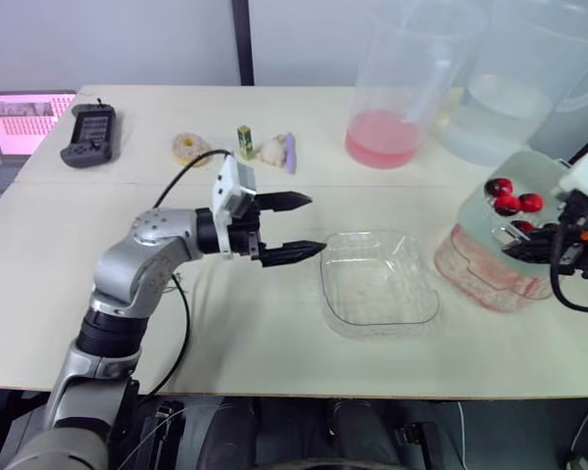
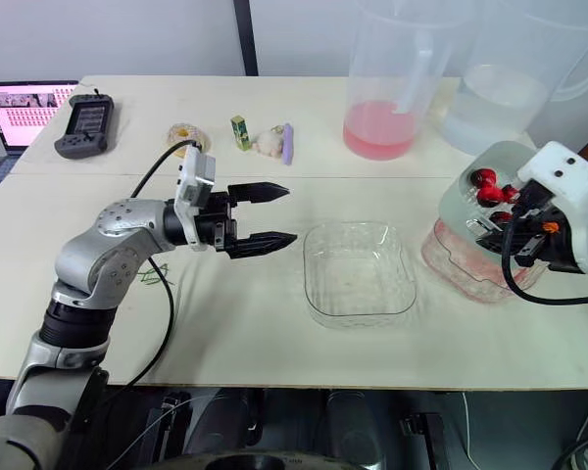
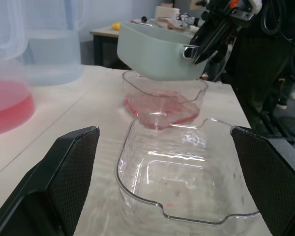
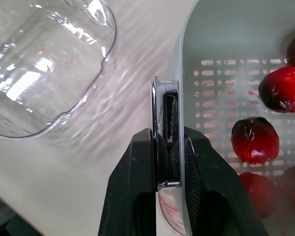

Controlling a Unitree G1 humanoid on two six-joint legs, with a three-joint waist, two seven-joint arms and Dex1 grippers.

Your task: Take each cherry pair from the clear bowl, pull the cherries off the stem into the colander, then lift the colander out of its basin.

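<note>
Holds the left arm (image 1: 142,257) bent at the elbow, forearm level above the bench (image 1: 274,362), with the left tool (image 1: 315,224) spread wide, fingers well apart. Clamps the right tool (image 4: 169,142) on the metal handle (image 4: 165,105) of the colander (image 4: 226,34), fingers pressed together.

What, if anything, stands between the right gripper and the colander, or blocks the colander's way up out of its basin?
Nothing visible does. The right gripper is shut on the metal handle of the colander. The colander hangs raised over the basin, with nothing above it in the way.
</note>
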